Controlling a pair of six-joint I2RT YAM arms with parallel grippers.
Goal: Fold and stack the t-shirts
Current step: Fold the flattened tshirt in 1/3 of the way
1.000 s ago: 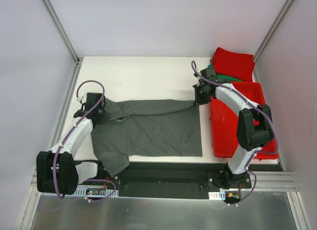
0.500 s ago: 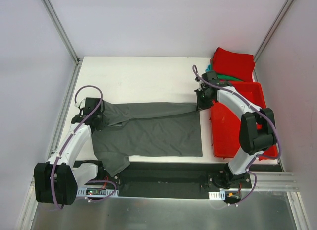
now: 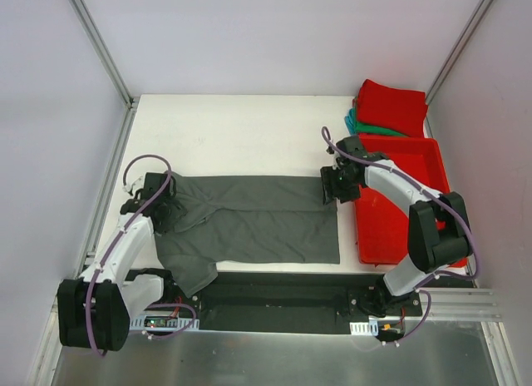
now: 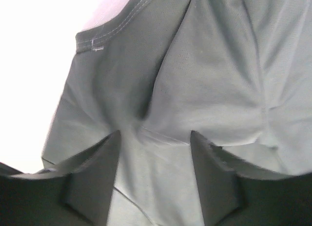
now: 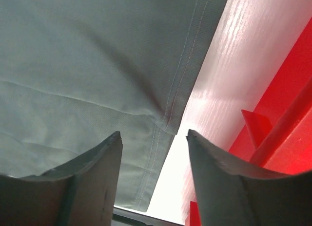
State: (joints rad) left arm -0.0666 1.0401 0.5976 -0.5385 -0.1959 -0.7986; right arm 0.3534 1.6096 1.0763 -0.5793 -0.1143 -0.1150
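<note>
Left gripper (image 3: 160, 205): shut a second ago, now parted about halfway above the collar end of the charcoal t-shirt (image 3: 249, 224). Nothing gripped between the fingers (image 4: 92, 177), only loose cloth lying below.

Charcoal t-shirt: spread over the near half of the table (image 3: 241, 128). Far edge no longer held taut between the arms, now laid down as a folded band. Reads as first lengthwise fold released. Bunched sleeve near the near-left corner not yet tucked.

Right gripper (image 3: 330, 186): also newly opened, empty, over the hem corner.

Right edge: red tray (image 3: 391, 232) just beside the hem, crowding the right arm. At the far-right corner, folded red t-shirt (image 3: 392, 103) atop teal t-shirt (image 3: 357, 122), probably the stack to join.
</note>
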